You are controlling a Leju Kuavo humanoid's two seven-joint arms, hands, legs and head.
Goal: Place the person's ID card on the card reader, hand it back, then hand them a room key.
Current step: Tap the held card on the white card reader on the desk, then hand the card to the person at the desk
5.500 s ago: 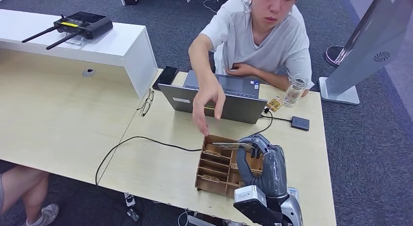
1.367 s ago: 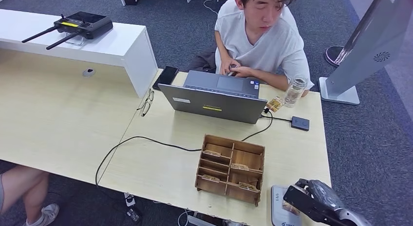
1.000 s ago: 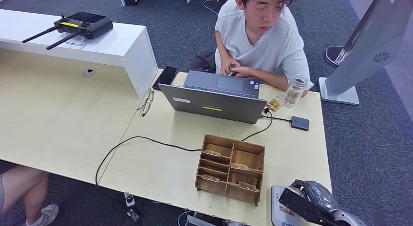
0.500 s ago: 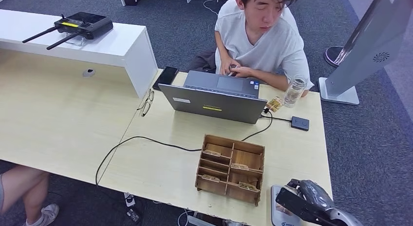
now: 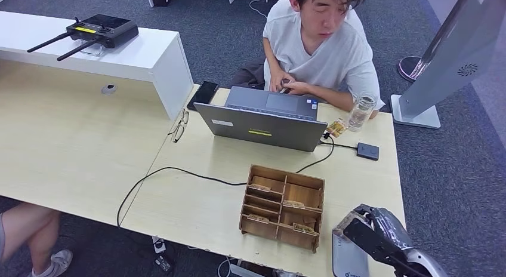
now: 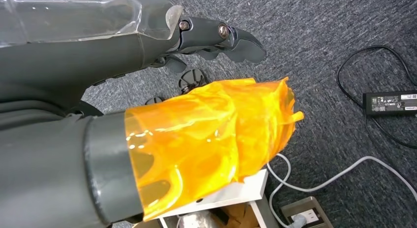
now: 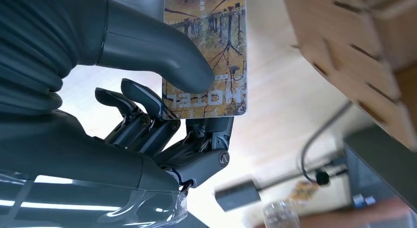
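The right hand [image 5: 377,232] hangs at the table's [image 5: 203,205] near edge, just above the card reader [image 5: 349,260], thumb pinching a hotel key card [image 7: 206,56]. Just beside the reader stands the wooden organiser [image 5: 282,206]; beyond it, laptop [image 5: 262,125], bottle [image 5: 361,111] and the seated person [image 5: 319,47]. The left hand [image 6: 147,51] hangs over floor cables, its fingers apart, holding nothing.

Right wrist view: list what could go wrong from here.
The right hand holds the card only between thumb and fingers, near one end; it could slip or twist loose. Lifted from the card reader toward the person, the hand may clip the wooden organizer beside it. The bottle also stands on that side and could tip.
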